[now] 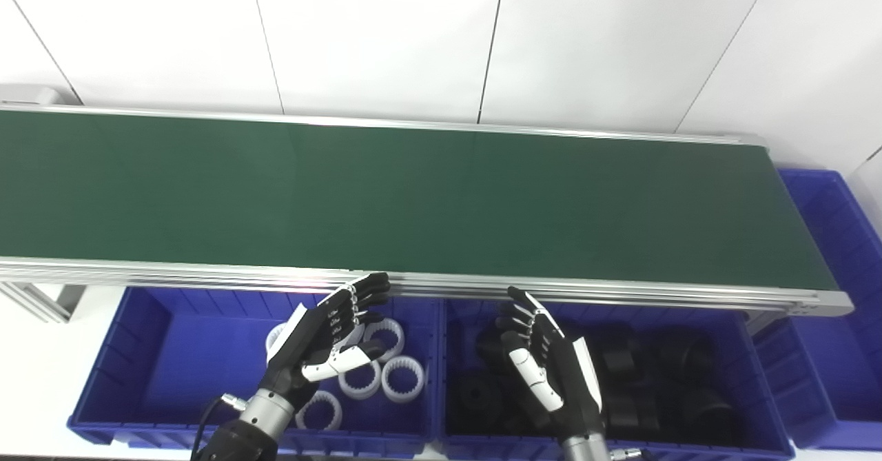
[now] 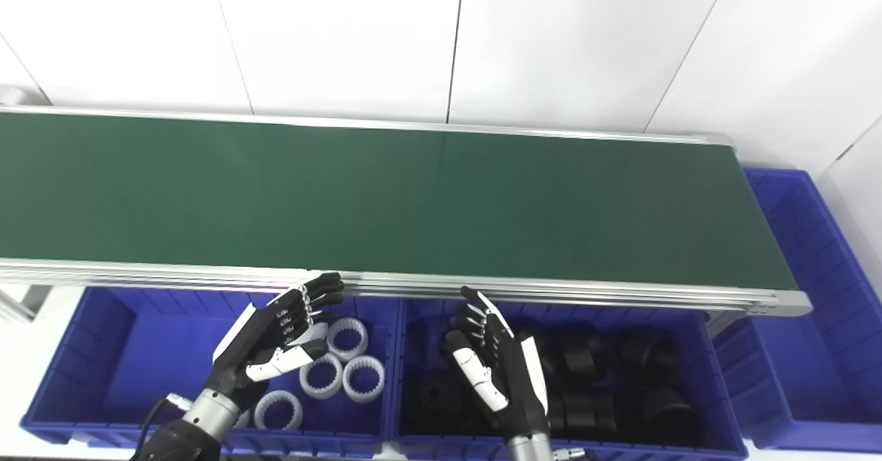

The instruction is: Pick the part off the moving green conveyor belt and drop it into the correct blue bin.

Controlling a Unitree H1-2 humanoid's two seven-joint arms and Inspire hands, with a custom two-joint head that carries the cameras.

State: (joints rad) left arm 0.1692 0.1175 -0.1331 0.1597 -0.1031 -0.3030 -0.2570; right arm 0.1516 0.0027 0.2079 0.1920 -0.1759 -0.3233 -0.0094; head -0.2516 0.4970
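Both hands, left [image 1: 324, 340] and right [image 1: 544, 364], hover open, empty, over blue bins [image 1: 158, 371] below the belt [image 1: 413, 199].

A long dark green conveyor belt [image 1: 413, 199] with silver aluminium side rails runs across the middle of the frame from the left edge to the right; its surface is bare. At the left edge, a white desk [image 1: 27, 364] shows below it.

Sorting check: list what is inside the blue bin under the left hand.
White toothed rings lie in the blue bin; the left hand hides part of them.
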